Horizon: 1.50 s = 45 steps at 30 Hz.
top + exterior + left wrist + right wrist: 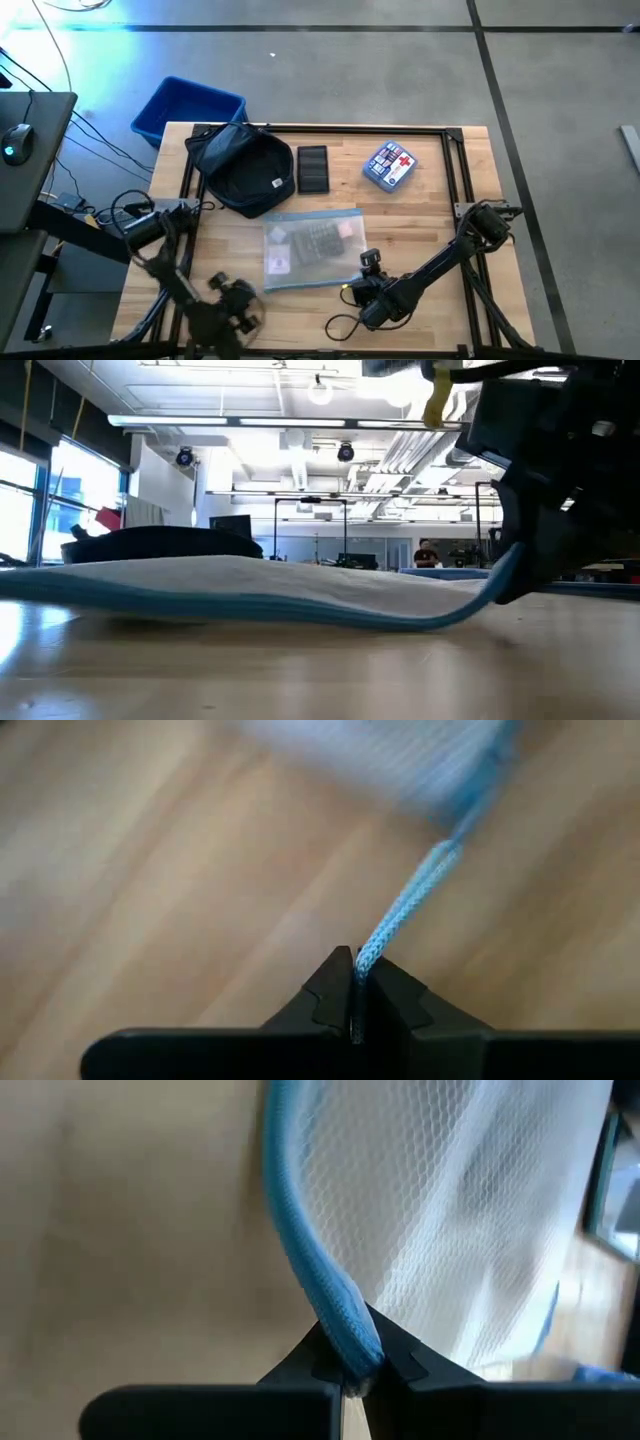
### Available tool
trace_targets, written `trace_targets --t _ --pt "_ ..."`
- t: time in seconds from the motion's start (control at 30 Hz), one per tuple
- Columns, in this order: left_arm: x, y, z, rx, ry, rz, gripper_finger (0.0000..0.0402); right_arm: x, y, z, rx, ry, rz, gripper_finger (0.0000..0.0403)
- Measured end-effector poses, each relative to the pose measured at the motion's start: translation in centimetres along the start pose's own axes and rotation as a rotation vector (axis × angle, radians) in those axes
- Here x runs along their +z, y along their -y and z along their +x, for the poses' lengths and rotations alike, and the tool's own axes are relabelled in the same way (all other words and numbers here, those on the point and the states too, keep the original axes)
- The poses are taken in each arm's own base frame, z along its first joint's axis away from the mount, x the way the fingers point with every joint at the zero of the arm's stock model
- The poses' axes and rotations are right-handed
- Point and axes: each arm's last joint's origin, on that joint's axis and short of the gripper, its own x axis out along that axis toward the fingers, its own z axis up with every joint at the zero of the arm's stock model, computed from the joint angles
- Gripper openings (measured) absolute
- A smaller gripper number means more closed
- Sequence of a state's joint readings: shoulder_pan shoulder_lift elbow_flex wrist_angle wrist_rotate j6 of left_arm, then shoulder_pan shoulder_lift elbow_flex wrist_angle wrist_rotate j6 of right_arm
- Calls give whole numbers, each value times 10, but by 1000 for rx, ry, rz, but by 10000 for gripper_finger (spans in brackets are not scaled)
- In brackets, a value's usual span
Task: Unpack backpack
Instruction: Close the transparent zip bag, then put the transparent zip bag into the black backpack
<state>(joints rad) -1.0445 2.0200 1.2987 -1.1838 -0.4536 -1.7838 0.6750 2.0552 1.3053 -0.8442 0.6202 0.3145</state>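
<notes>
The wrist views show the grips: right gripper (352,1370) pinches one mesh pouch's (312,246) blue edge; left gripper (358,982) pinches its cord. One backpack (245,168) lies beyond both fingertips.

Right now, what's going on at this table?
Both arms are handling the mesh pouch, which lies flat at the table's middle. The right hand is shut on its blue edge; the left hand is shut on a thin blue cord leading towards it. Farther back lie the backpack, a black case and a first-aid pouch.
</notes>
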Motion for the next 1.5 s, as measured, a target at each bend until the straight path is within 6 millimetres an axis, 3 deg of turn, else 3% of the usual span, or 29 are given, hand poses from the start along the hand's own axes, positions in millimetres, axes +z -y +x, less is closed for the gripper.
trace_targets --t 0.23,0.47,0.57,0.73,0.97,1.17,1.33,1.5 --pt "-24 -2 -15 -138 179 -88 0 -1 4 -7 -21 -42 -16 0" --pt "-21 21 -34 -284 113 111 18 -12 0 -20 -48 -126 214 1" --pt "-8 27 -50 -297 106 186 48 -13 -7 -24 -18 -116 340 15" --pt "45 17 -75 -193 206 175 99 -16 -24 -34 46 -112 526 86" --pt "148 -42 -69 56 236 210 123 -7 -56 -58 92 205 588 210" --pt "230 -117 -29 14 107 193 119 -1 -65 -70 45 387 515 259" --pt "252 -181 28 -80 -72 120 124 -1 -67 -70 109 347 515 260" --pt "248 -215 76 -156 -120 106 138 0 -69 -70 144 338 541 260"
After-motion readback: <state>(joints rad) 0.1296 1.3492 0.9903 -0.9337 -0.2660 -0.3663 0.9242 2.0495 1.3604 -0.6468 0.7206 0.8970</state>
